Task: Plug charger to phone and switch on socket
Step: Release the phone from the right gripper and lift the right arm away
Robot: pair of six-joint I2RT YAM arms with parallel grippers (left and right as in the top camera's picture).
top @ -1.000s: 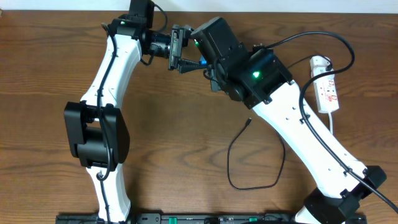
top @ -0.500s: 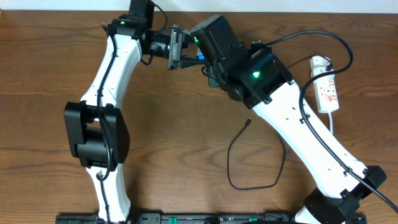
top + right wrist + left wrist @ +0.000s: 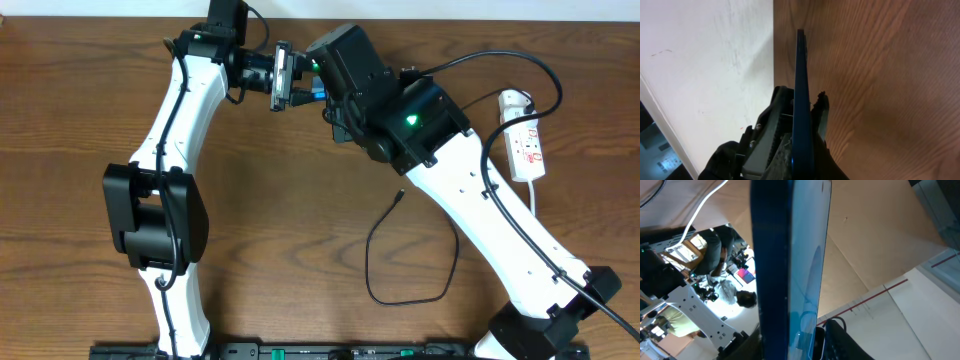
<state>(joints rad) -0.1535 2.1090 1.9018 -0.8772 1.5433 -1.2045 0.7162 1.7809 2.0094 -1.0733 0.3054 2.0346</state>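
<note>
While clamping the phone (image 3: 800, 55) edge-on in the closed right gripper (image 3: 802, 102) at the far middle, flanking it with the left gripper (image 3: 294, 92); cannot tell whether gripping; leaving the charger (image 3: 368, 265) loose nearer.

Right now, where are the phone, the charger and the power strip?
phone (image 3: 801, 90), right wrist view, on its thin dark-blue edge.
charger (image 3: 399, 197), overhead view, on its small black plug tip.
power strip (image 3: 527, 150), overhead view, on its white body by the red markings.
</note>
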